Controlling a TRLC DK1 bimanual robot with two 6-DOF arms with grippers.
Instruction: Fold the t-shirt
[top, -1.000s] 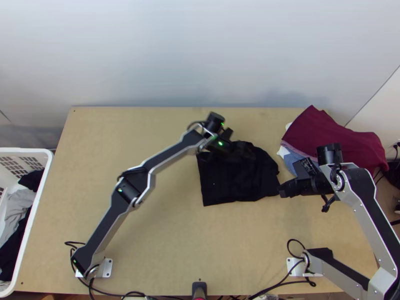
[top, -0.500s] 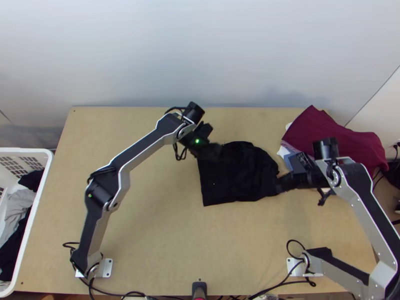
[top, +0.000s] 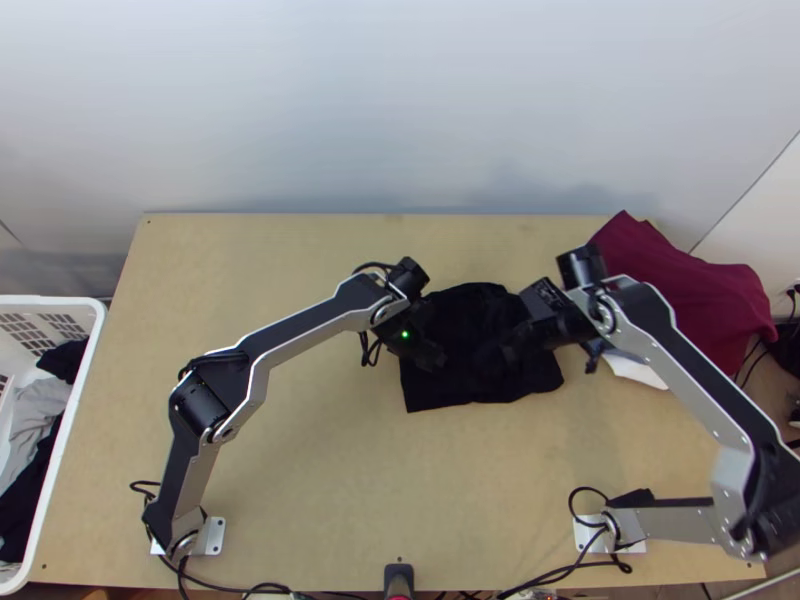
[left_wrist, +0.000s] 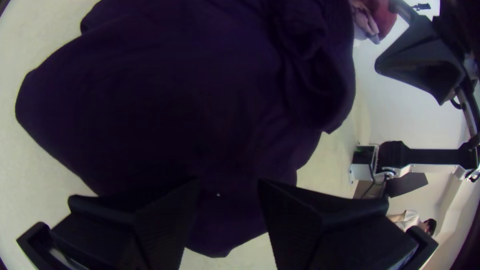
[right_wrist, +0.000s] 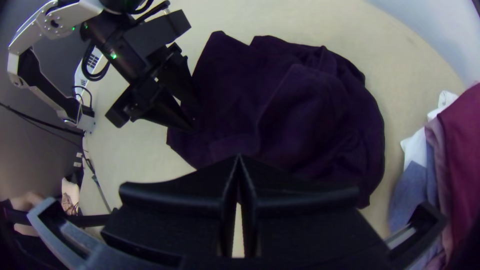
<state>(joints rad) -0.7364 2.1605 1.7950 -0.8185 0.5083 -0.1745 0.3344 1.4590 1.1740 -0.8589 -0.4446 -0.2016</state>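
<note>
Two risks over black t-shirt, rumpled on table, right of middle: could clash from crowding, left gripper spread, right gripper closed; could drag layers askew by brushing low.

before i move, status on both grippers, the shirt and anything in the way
Left gripper open, right gripper shut. Dark t-shirt compact but wrinkled beneath both. Possible snag: grippers close together; maroon cloth by the right arm.
</note>
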